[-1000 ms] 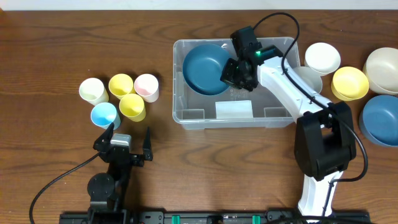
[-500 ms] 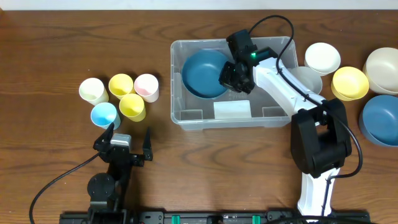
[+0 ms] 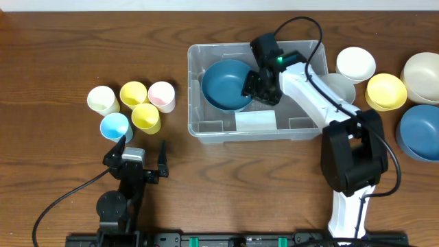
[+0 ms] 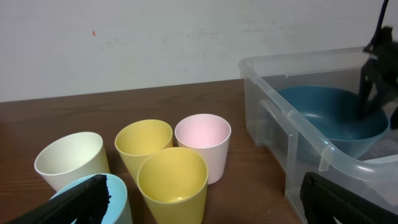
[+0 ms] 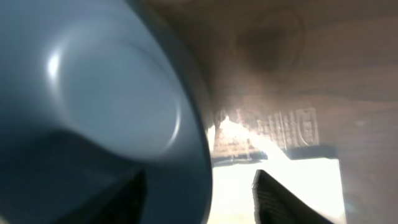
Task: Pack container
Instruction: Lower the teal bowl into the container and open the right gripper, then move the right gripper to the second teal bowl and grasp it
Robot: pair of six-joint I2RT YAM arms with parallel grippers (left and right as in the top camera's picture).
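The clear container (image 3: 199, 103) stands at mid-table, with a pale label (image 3: 256, 121) on its floor. A dark blue bowl (image 3: 223, 82) lies inside it at the left end. My right gripper (image 3: 255, 86) reaches down into the container at the bowl's right rim. In the right wrist view its jaws (image 5: 199, 186) stand open astride that rim, with a gap beside the bowl (image 5: 93, 112). My left gripper (image 3: 140, 161) rests open near the front edge, holding nothing. The left wrist view looks at the cups and the container wall (image 4: 292, 143).
Several cups stand left of the container: cream (image 3: 102, 99), two yellow (image 3: 133, 93), pink (image 3: 162, 95) and light blue (image 3: 114, 126). Right of it are a translucent bowl (image 3: 339, 88), a white bowl (image 3: 355, 63), a yellow bowl (image 3: 385, 91), a cream bowl (image 3: 422, 75) and a blue bowl (image 3: 418, 130).
My right gripper's jaws have parted from the blue bowl's rim, and the bowl has settled in the container. The container slid slightly left. The left arm has not moved.
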